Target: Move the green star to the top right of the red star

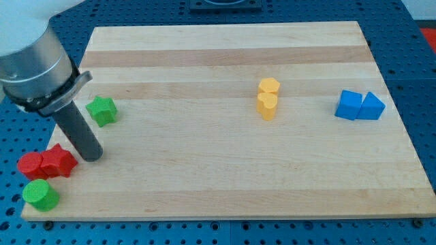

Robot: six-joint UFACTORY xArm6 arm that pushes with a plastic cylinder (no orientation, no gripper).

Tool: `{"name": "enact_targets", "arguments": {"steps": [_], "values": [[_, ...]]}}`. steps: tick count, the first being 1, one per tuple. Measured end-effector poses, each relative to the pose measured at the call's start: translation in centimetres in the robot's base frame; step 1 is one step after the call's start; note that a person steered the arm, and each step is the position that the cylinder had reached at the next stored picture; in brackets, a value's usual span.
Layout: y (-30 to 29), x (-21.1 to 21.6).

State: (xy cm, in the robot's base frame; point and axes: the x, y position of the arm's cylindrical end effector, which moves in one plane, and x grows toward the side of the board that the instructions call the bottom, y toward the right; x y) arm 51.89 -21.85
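Sitting near the board's left edge, the green star is already up-right of the red star. The rod has no fingers; my tip rests just beside the red star, below the green one. Little seems left.

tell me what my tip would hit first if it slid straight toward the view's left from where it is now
Probably the red star: my tip sits just right of it, near the same height. Depth is hard to judge.

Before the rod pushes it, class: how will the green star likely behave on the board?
The green star looks squat and flat-bottomed, so it should slide rather than roll or tip. Its points may make it spin if my tip hits off-centre. It looks rigid and probably light.
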Motion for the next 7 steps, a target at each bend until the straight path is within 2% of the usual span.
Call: {"name": "enact_targets", "arguments": {"steps": [1,3,5,6,7], "values": [[-0.2,-2.6],[-7.9,-3.1],[-7.7,-3.4],[-1.7,-3.9],[6.7,-3.9]]}}
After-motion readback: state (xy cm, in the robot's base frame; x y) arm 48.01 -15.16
